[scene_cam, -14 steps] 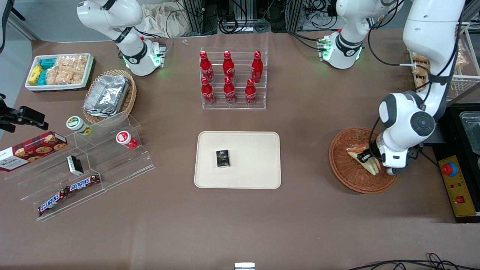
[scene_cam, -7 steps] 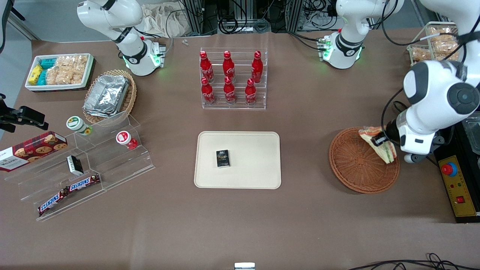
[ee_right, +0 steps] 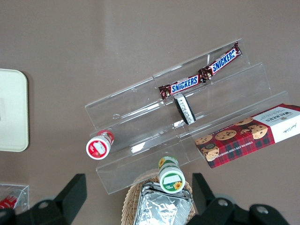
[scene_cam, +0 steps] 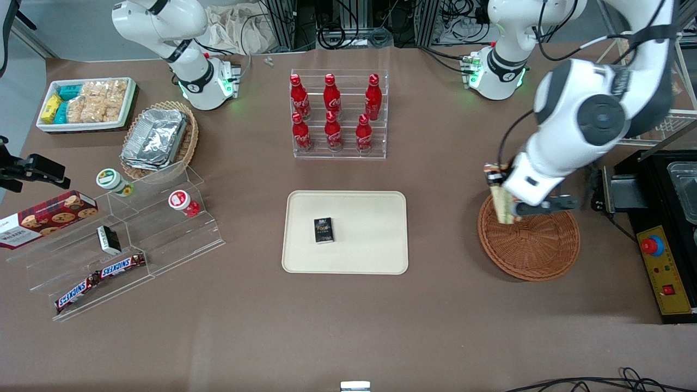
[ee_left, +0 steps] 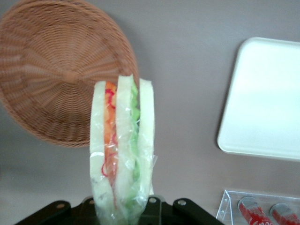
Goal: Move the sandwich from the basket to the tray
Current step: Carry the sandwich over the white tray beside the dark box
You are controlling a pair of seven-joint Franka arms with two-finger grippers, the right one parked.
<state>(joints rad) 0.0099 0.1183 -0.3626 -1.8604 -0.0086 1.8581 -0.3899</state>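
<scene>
The wrapped sandwich (scene_cam: 502, 202) hangs in the air above the rim of the reddish-brown wicker basket (scene_cam: 536, 250), on the side toward the tray, held edge-on. My gripper (scene_cam: 506, 198) is shut on the sandwich (ee_left: 122, 150); its pale bread with orange and green layers shows in the wrist view. The basket (ee_left: 56, 79) holds nothing. The cream tray (scene_cam: 381, 256) lies at the table's middle, toward the parked arm's end from the basket, and its corner shows as the tray (ee_left: 262, 103) in the wrist view.
A small black box (scene_cam: 323, 230) lies on the tray. A clear rack of red cola bottles (scene_cam: 338, 114) stands farther from the camera than the tray. A black unit with a red button (scene_cam: 652, 246) sits beside the basket at the working arm's end.
My gripper has lifted the sandwich out of the basket and carried it up and toward the tray, turning it edge-on. The basket now holds nothing.
</scene>
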